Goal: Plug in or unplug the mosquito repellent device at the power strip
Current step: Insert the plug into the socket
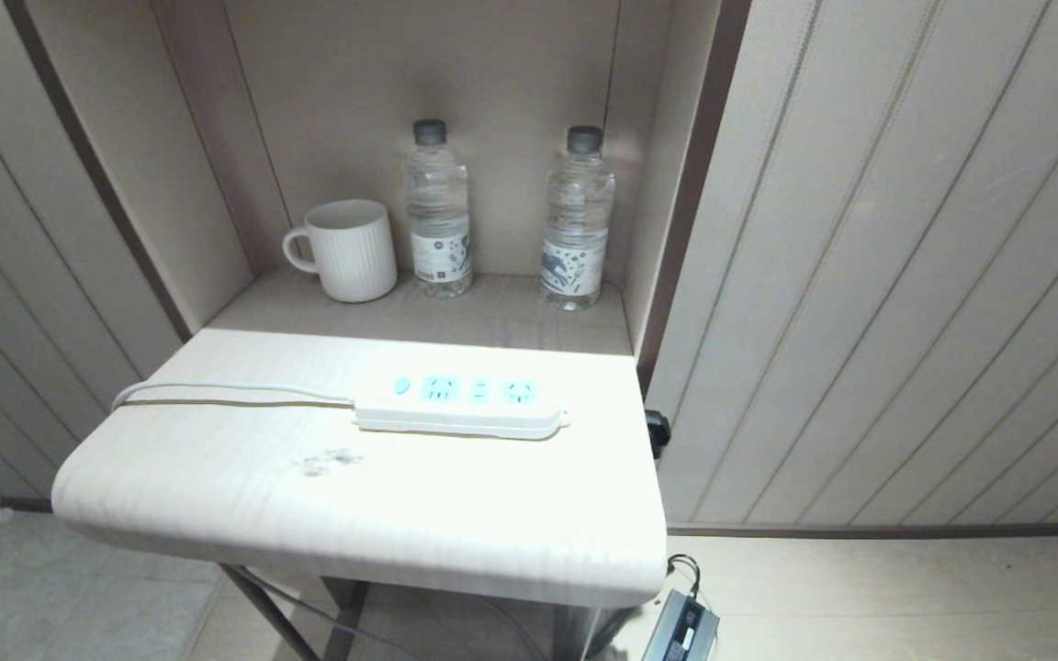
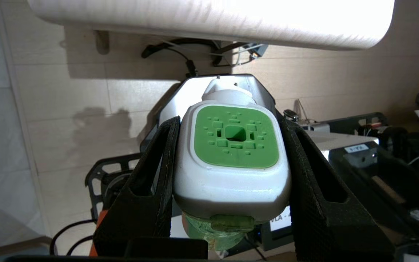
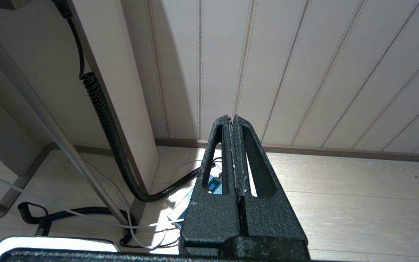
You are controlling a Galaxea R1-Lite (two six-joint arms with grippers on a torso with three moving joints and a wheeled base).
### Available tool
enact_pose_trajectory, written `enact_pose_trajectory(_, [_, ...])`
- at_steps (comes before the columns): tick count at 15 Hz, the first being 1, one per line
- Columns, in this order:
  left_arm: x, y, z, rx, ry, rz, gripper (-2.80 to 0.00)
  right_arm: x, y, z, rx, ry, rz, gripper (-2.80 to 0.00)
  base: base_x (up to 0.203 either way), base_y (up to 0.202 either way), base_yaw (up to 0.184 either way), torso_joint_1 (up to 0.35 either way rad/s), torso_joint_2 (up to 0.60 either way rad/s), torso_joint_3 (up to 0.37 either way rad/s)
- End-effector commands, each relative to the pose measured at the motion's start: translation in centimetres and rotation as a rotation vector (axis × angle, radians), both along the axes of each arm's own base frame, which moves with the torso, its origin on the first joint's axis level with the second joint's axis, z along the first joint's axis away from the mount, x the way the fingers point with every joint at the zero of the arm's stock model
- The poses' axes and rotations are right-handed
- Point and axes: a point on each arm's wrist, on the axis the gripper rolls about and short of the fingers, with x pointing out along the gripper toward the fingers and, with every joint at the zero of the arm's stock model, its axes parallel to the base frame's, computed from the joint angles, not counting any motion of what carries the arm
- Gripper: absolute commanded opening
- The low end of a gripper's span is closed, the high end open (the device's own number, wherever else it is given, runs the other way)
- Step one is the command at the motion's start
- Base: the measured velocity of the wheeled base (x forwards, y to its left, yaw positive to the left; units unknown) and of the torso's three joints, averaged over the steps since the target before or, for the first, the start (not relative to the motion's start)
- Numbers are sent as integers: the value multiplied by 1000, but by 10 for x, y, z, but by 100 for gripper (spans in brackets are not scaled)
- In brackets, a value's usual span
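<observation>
- The mosquito repellent device (image 2: 231, 160) sits clamped between the two black fingers (image 2: 155, 174) of the left gripper (image 2: 231, 182), in front of the table's front edge (image 2: 209, 22); in the left wrist view the tabletop lies at twelve o'clock from it
- Its green-and-white head faces the wrist camera, the translucent green bottle end shows at six o'clock under the head, and a white knob-like part (possibly the plug side, I cannot tell for sure) juts out at twelve o'clock
- Its long axis, judged from this, runs from bottle to head roughly along the gripper's reach, pointing forward toward the table rather than down at any socket
- The power strip (image 1: 460, 404) lies flat on the table, long axis three to nine o'clock in the head view, sockets bare, its white cord (image 1: 217, 393) trailing off at nine o'clock
- The device is not plugged in, so plugging in looks like the job
- Risks: the head could strike the table's rounded edge on the way in, since it hangs close in front; the pins could meet the socket askew if the device is not turned over first; the light strip may slide under a push
- A mug (image 1: 345, 250) and two water bottles (image 1: 437, 211) stand at twelve o'clock behind the strip, well apart from it
- The right gripper (image 3: 234, 153) hangs parked near the floor, fingers pressed together on nothing
</observation>
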Motion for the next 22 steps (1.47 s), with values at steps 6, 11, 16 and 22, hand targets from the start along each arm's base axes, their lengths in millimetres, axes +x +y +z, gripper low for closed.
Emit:
enact_pose_trajectory(6, [63,-26,-18,74,216,-20,-280,0,0,0,1,0,1,-280,0,0,0,0,0,0])
enact_pose_trajectory(11, [67,-38,-22,76,251,-40,-280,0,0,0,1,1,1,-280,0,0,0,0,0,0])
enact_pose_trajectory(16, [71,-40,-24,77,268,-31,-280,0,0,0,-2,1,1,-280,0,0,0,0,0,0])
enact_pose_trajectory(22, [79,-46,-27,87,280,-41,-280,0,0,0,-2,0,1,-280,0,0,0,122,-315,-194])
